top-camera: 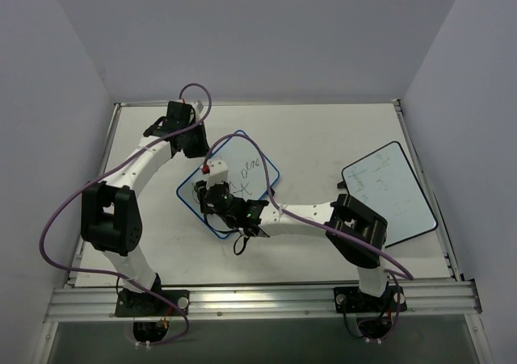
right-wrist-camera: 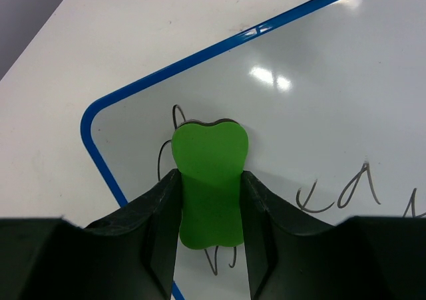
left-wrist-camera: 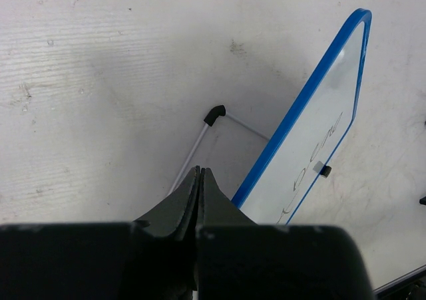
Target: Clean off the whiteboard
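The whiteboard [top-camera: 246, 177] with a thin blue frame and black scribbles sits at the table's middle, turned diagonally. My right gripper [top-camera: 213, 198] is shut on a green eraser [right-wrist-camera: 210, 147] and presses it flat on the whiteboard [right-wrist-camera: 319, 94] near a rounded corner, over some scribbles [right-wrist-camera: 346, 197]. My left gripper [top-camera: 194, 142] is shut with nothing seen between its fingers, just off the board's far-left edge. In the left wrist view the gripper [left-wrist-camera: 200, 171] hovers beside the blue-framed whiteboard [left-wrist-camera: 313, 147], which looks propped up on a thin wire leg with a black foot [left-wrist-camera: 214, 114].
A black-framed white board [top-camera: 388, 193] with faint marks lies at the right, near the table's right edge. A small red and white piece [top-camera: 206, 170] is part of my right arm's wrist, above the blue board. Purple cables loop over both arms. Grey walls enclose the table [top-camera: 323, 138].
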